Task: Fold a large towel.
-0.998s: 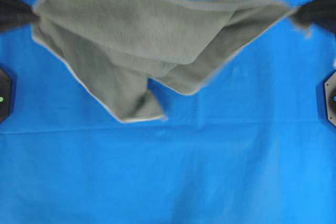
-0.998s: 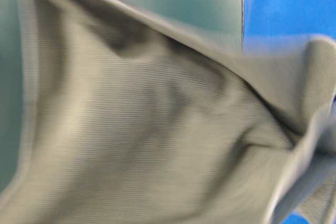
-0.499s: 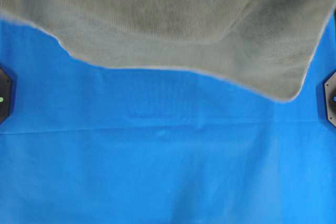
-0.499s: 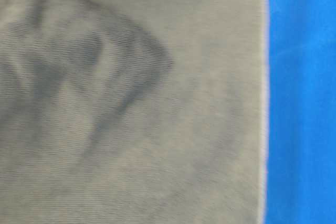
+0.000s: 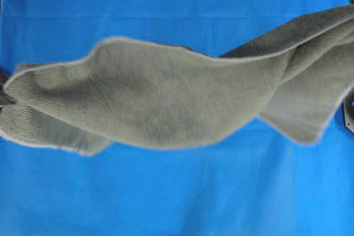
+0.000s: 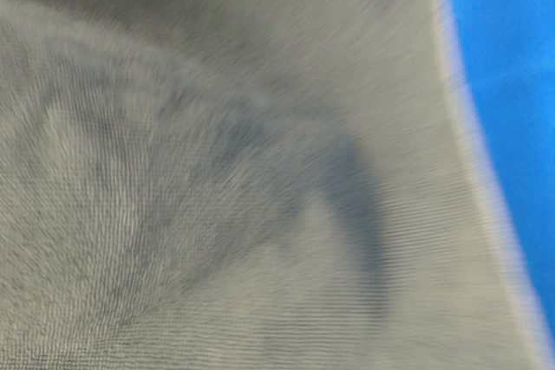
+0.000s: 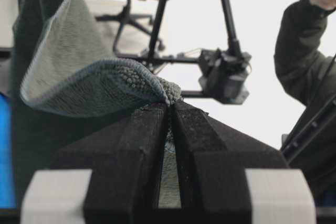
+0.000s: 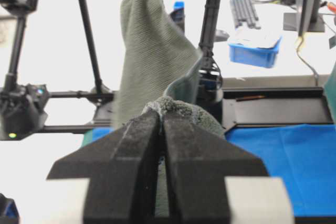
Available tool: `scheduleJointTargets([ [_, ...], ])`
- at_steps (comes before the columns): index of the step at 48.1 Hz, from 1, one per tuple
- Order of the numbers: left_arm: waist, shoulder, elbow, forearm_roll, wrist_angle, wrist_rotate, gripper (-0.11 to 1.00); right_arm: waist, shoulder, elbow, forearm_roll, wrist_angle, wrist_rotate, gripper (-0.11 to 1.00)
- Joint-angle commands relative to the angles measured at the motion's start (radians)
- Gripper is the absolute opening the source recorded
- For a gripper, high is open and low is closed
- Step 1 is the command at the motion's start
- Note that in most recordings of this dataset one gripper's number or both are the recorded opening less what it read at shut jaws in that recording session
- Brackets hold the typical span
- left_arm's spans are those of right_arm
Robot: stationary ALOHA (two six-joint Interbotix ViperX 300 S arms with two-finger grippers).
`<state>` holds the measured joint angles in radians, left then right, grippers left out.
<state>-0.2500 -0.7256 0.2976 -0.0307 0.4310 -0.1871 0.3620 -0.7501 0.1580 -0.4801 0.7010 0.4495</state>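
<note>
The sage towel (image 5: 166, 103) hangs in the air, stretched across the overhead view from the left edge to the upper right edge, twisted near its right end. A pale hem runs along its border. It fills most of the blurred table-level view (image 6: 217, 171). My left gripper (image 7: 170, 109) is shut on a bunched corner of the towel (image 7: 79, 77), which drapes up and to the left. My right gripper (image 8: 161, 116) is shut on another corner, with the towel (image 8: 152, 51) rising in front of it. In the overhead view both grippers are at or beyond the side edges.
A blue cloth covers the table (image 5: 177, 192). A dark arm base (image 5: 349, 115) sits at the right edge. Beyond the table stand a camera mount (image 7: 226, 74), a person's dark sleeve (image 7: 302, 51), a blue bin (image 8: 256, 53) and a keyboard (image 8: 244, 9).
The towel has swung from the top of the overhead view toward the middle and now spans it as a long twisted band. Both grips on it have held.
</note>
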Motion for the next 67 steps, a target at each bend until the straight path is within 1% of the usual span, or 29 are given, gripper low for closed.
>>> scheduleJointTargets([
  [1, 0.032, -0.005, -0.026, 0.003, 0.008, 0.003, 0.03, 0.003, 0.006, -0.005, -0.028, 0.014, 0.002, 0.01],
  [2, 0.037, -0.005, -0.026, 0.003, 0.011, 0.003, 0.03, 0.003, 0.006, -0.003, -0.038, 0.026, 0.002, 0.01],
  [4, 0.072, -0.009, -0.02, 0.003, 0.032, 0.003, 0.03, -0.002, 0.008, 0.002, -0.063, 0.063, 0.005, 0.01],
  [7, 0.133, -0.015, -0.008, 0.003, 0.075, 0.003, 0.03, -0.015, 0.008, 0.015, -0.114, 0.132, 0.014, 0.01],
  [9, 0.183, -0.017, 0.005, 0.005, 0.106, 0.005, 0.03, -0.031, 0.009, 0.035, -0.156, 0.202, 0.026, 0.01],
  [10, 0.209, -0.018, 0.011, 0.005, 0.12, 0.006, 0.03, -0.038, 0.009, 0.044, -0.169, 0.229, 0.032, 0.01],
  [11, 0.245, -0.017, 0.028, 0.005, 0.143, 0.006, 0.03, -0.044, 0.009, 0.055, -0.183, 0.256, 0.041, 0.01],
  [19, 0.433, 0.003, 0.141, 0.005, 0.25, 0.012, 0.03, -0.118, 0.021, 0.187, -0.299, 0.43, 0.14, 0.01],
  [21, 0.483, 0.015, 0.181, 0.005, 0.275, 0.018, 0.03, -0.138, 0.026, 0.222, -0.324, 0.46, 0.158, 0.01],
  [26, 0.56, 0.048, 0.259, 0.008, 0.291, 0.04, 0.03, -0.202, 0.032, 0.322, -0.383, 0.508, 0.192, 0.01],
  [27, 0.575, 0.055, 0.272, 0.008, 0.291, 0.048, 0.03, -0.229, 0.037, 0.354, -0.397, 0.511, 0.196, 0.01],
  [31, 0.644, 0.094, 0.322, 0.009, 0.279, 0.106, 0.03, -0.31, 0.044, 0.44, -0.419, 0.505, 0.202, 0.01],
  [37, 0.738, 0.146, 0.356, 0.009, 0.235, 0.222, 0.03, -0.456, 0.066, 0.549, -0.42, 0.451, 0.202, 0.01],
  [38, 0.755, 0.155, 0.356, 0.009, 0.222, 0.244, 0.03, -0.495, 0.069, 0.572, -0.422, 0.426, 0.202, 0.01],
  [40, 0.788, 0.172, 0.353, 0.009, 0.198, 0.295, 0.03, -0.549, 0.069, 0.594, -0.423, 0.39, 0.202, 0.01],
  [41, 0.81, 0.184, 0.348, 0.009, 0.179, 0.336, 0.03, -0.58, 0.069, 0.603, -0.425, 0.37, 0.202, 0.01],
  [43, 0.833, 0.202, 0.337, 0.009, 0.156, 0.376, 0.03, -0.635, 0.071, 0.615, -0.425, 0.327, 0.204, 0.01],
  [46, 0.859, 0.222, 0.321, 0.008, 0.133, 0.403, 0.03, -0.71, 0.069, 0.627, -0.425, 0.261, 0.202, 0.01],
  [50, 0.868, 0.244, 0.307, 0.008, 0.127, 0.431, 0.03, -0.787, 0.067, 0.63, -0.425, 0.187, 0.199, 0.01],
  [52, 0.868, 0.249, 0.305, 0.005, 0.13, 0.43, 0.03, -0.804, 0.066, 0.63, -0.423, 0.172, 0.196, 0.01],
  [56, 0.857, 0.238, 0.319, -0.002, 0.156, 0.42, 0.03, -0.807, 0.066, 0.632, -0.414, 0.167, 0.196, 0.01],
  [58, 0.845, 0.225, 0.33, -0.003, 0.178, 0.413, 0.03, -0.807, 0.064, 0.634, -0.394, 0.167, 0.199, 0.01],
  [60, 0.825, 0.215, 0.344, -0.005, 0.198, 0.402, 0.03, -0.804, 0.063, 0.637, -0.357, 0.167, 0.196, 0.01],
  [61, 0.811, 0.206, 0.353, -0.006, 0.207, 0.394, 0.03, -0.799, 0.061, 0.64, -0.333, 0.169, 0.193, 0.01],
  [62, 0.795, 0.198, 0.362, -0.009, 0.219, 0.387, 0.03, -0.792, 0.057, 0.643, -0.293, 0.169, 0.189, 0.01],
  [64, 0.758, 0.179, 0.382, -0.011, 0.232, 0.368, 0.03, -0.775, 0.051, 0.653, -0.238, 0.172, 0.181, 0.01],
  [67, 0.68, 0.15, 0.422, -0.011, 0.241, 0.313, 0.03, -0.741, 0.04, 0.67, -0.15, 0.183, 0.175, 0.01],
])
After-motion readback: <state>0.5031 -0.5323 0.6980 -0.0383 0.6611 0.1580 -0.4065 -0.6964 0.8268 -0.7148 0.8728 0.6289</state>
